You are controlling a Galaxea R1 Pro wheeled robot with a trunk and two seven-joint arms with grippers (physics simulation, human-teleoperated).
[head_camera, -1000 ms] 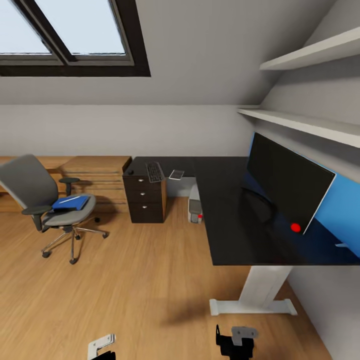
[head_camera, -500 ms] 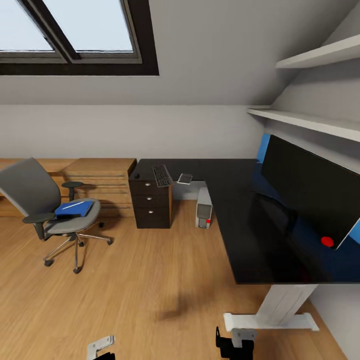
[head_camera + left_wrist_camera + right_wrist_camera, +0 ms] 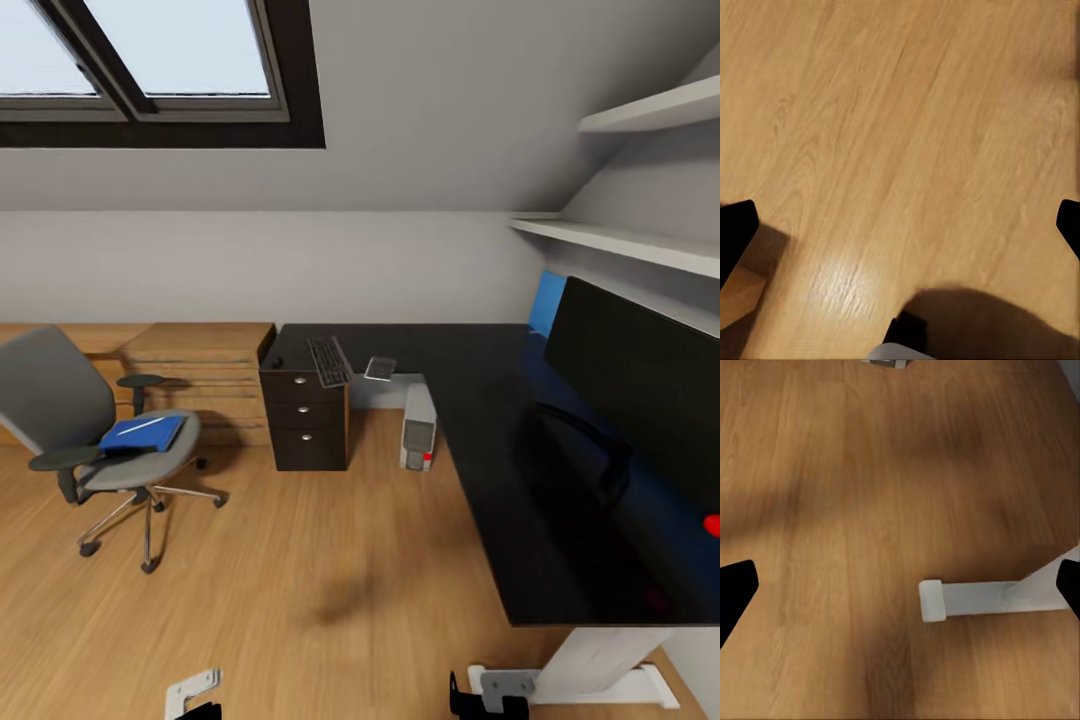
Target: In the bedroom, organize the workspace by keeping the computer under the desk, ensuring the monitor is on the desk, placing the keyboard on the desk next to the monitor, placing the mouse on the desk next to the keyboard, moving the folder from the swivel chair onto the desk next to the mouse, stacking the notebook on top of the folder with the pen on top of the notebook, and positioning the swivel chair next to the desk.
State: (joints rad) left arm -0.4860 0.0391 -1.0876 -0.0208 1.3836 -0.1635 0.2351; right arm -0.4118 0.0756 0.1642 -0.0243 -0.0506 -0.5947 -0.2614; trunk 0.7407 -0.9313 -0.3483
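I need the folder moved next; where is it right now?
In the head view, the folder lies on the swivel chair seat at left, apart from the desk.

**Colour and pattern survey, attic workspace**

Bench (image 3: 480,400): glossy black top, white leg, dark drawer unit (image 3: 310,420) with silver knobs. Monitor (image 3: 640,375): black front, red dot at corner; blue panel behind it. Keyboard (image 3: 329,361): black, grey frame. Computer (image 3: 418,428): grey, small red light. Swivel chair (image 3: 70,410): grey padding, dark armrests, chrome base. Folder (image 3: 142,433): bright blue. Floor (image 3: 300,580): light wood grain. Walls grey; skylight frame dark. Fingers (image 3: 735,232): black.
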